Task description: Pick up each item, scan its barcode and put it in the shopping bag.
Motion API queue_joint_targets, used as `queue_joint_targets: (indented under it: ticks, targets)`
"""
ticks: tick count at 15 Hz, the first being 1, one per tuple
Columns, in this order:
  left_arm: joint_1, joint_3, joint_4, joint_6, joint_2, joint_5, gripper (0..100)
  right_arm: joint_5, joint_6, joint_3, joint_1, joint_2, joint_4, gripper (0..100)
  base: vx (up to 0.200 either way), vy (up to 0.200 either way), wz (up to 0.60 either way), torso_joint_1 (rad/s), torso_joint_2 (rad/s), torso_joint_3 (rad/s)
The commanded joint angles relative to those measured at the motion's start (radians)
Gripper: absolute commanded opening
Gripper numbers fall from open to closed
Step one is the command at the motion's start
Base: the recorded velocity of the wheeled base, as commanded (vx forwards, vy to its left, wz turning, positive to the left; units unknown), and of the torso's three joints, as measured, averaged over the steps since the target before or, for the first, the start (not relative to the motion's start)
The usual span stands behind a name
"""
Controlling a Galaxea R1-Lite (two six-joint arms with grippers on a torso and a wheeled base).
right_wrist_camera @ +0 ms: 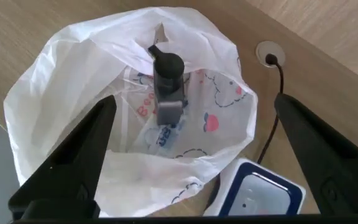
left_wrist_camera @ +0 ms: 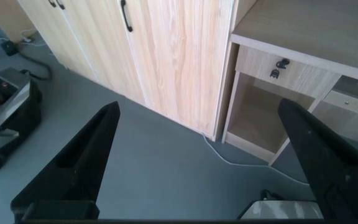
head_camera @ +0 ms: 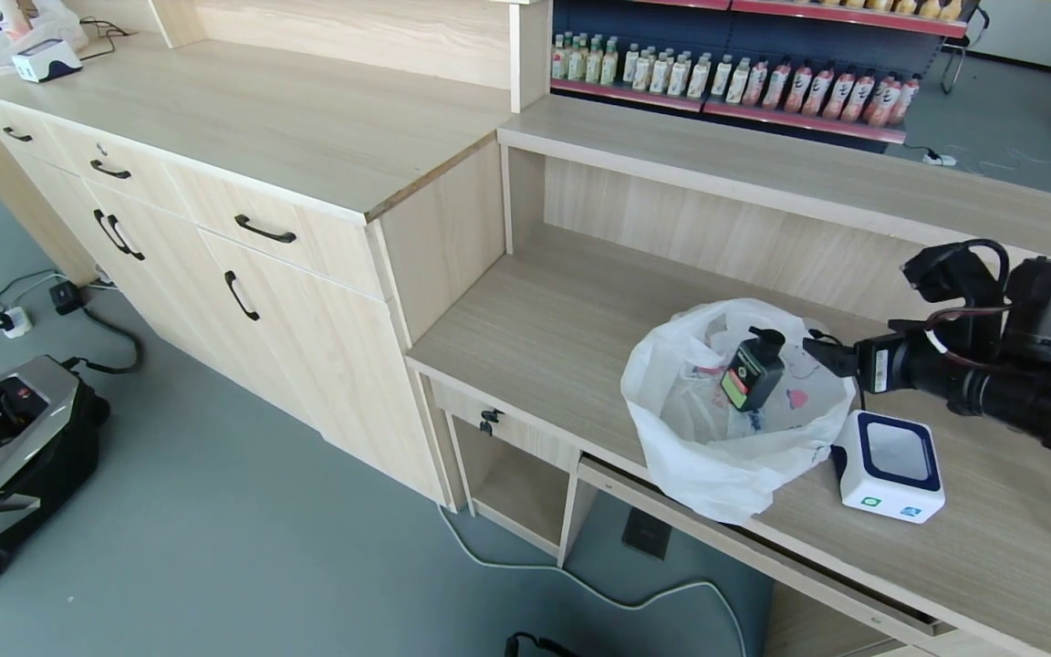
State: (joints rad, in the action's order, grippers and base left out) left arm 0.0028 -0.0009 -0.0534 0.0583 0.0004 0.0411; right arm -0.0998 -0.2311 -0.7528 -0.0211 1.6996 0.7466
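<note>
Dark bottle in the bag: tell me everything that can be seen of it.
The dark bottle is black or dark grey, seemingly plastic, with a pump-style cap and a green and red label on its side. It leans tilted inside the open white shopping bag, cap upward, resting on the bag's plastic. The right gripper is close by, fingers open, apart from it.

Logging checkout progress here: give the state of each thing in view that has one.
shopping bag, open, standing on the counter.
dark bottle, inside the bag, not gripped.
scanner, window up, beside the bag.
right tool, open, empty, above the bag.
left tool, open, empty.
</note>
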Motion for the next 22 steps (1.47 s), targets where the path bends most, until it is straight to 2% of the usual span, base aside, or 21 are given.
queue_joint_targets:
  ticks: [1,2,4,7,9,11,12,15,16,18,22]
  targets:
    - [0.0,-0.001,0.0,0.0,0.0,0.0,100,0.057,-0.12,0.125,-0.165,-0.456,-0.303,100,0.0,0.0,-0.6,0.007,0.0,0.002]
    - [0.0,-0.001,0.0,0.0,0.0,0.0,100,0.068,-0.12,0.122,-0.217,-0.531,-0.405,100,0.0,0.0,-0.6,-0.007,0.0,0.012]
    - [0.002,-0.001,0.0,0.0,0.0,0.0,100,0.175,-0.122,0.124,-0.359,-0.64,-0.54,100,0.0,0.0,-0.6,0.005,0.01,0.002]
    - [0.0,0.001,0.0,0.0,0.0,0.0,100,0.29,-0.119,0.121,-0.456,-0.729,-0.674,100,0.0,0.0,-0.6,-0.001,0.0,0.002]
    - [0.0,-0.001,0.0,0.0,0.0,0.0,100,0.37,-0.114,0.127,-0.468,-0.706,-0.701,100,0.0,0.0,-0.6,0.002,0.0,0.002]
    - [0.0,0.001,0.001,0.0,0.0,0.0,100,0.377,-0.06,0.128,-0.47,-0.604,-0.641,100,0.0,0.0,0.0,0.0,0.0,0.0]
    - [0.0,0.001,0.0,0.0,0.0,0.0,100,0.379,0.003,0.147,-0.468,-0.508,-0.547,100,0.0,0.0,0.0,0.0,0.0,0.0]
    - [0.0,-0.001,0.0,0.0,0.0,0.0,100,0.351,0.022,0.202,-0.436,-0.304,-0.279,100,0.0,0.0,0.0,0.0,0.0,0.0]
    - [0.0,0.001,0.0,0.0,0.0,0.0,100,0.275,0.032,0.219,-0.427,-0.207,-0.156,100,0.0,0.0,0.0,0.0,0.0,0.0]
    - [0.0,-0.001,0.0,0.0,0.0,0.0,100,0.203,0.026,0.233,-0.428,-0.127,-0.066,100,0.0,0.0,0.0,0.0,0.0,0.0]
    - [0.0,-0.001,0.0,0.0,0.0,0.0,100,0.201,0.03,0.286,-0.418,-0.043,0.094,100,0.0,0.0,0.0,0.0,0.0,0.0]
